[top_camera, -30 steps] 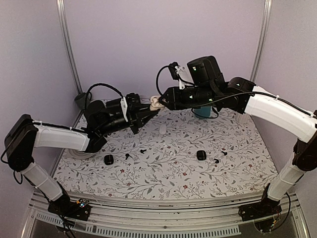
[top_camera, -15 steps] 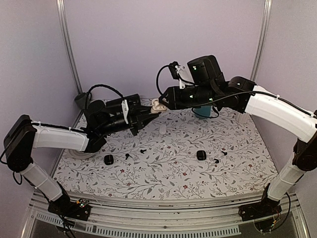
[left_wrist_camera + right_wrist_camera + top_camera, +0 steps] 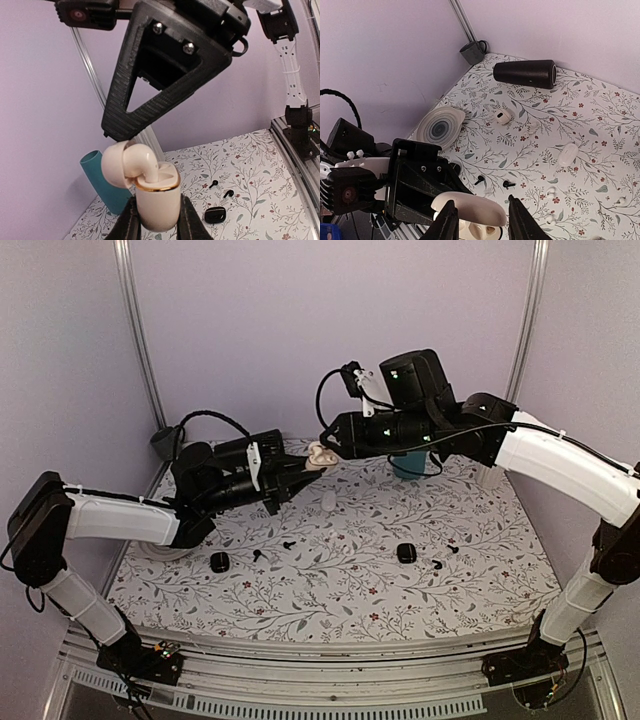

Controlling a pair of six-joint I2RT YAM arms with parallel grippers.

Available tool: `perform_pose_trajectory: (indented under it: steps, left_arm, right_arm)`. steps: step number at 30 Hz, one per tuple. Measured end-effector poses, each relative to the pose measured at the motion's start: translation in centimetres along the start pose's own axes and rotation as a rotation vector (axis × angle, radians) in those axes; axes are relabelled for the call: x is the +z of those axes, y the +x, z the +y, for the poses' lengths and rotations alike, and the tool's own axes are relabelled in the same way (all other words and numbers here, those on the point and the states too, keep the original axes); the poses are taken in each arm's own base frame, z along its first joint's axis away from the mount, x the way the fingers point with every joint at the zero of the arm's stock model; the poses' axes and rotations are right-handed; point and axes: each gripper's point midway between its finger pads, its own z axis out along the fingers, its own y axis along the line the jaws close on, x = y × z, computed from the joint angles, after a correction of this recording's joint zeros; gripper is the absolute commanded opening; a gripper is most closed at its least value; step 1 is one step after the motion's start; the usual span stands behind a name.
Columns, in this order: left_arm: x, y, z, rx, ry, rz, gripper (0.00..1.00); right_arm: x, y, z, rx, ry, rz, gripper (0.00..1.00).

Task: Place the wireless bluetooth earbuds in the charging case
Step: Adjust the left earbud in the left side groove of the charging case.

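Table point(image 3: 330, 580): floral cloth, lavender walls.
Left gripper point(image 3: 157, 222): clamped on cream case point(image 3: 157, 200), lid open, raised off table.
Earbud point(image 3: 142, 162): cream, seated in case.
Right gripper point(image 3: 479, 220): fingers apart over case; contact unclear.

We see soft, even light in all three views, with only faint shadows on the patterned table point(image 3: 330, 570), a mild sheen on the cream charging case point(image 3: 157, 202), frame posts point(image 3: 135, 340) bowed by wide-angle distortion at the overhead view's edges, and slightly grainy detail.
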Motion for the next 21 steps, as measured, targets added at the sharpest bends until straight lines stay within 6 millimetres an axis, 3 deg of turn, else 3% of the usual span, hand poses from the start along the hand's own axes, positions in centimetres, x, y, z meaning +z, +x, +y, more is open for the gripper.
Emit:
perform_pose_trajectory:
  steps: [9,14,17,21]
  left_arm:
    - [0.0,0.0,0.0,-0.026,0.000,0.000,0.00]
    - [0.1,-0.2,0.2,-0.048,0.000,-0.004,0.00]
    - [0.3,-0.2,0.4,-0.058,-0.002,-0.006,0.00]
    - [0.7,0.0,0.6,-0.071,0.000,0.005,0.00]
  right_arm:
    - [-0.1,-0.1,-0.5,-0.012,0.029,-0.007,0.38]
    - [-1.2,-0.4,-0.8,-0.012,0.039,-0.021,0.39]
    - [-2.3,-1.0,-0.1,-0.009,0.007,-0.034,0.36]
    - [-2.3,-0.3,1.2,-0.005,-0.067,0.006,0.35]
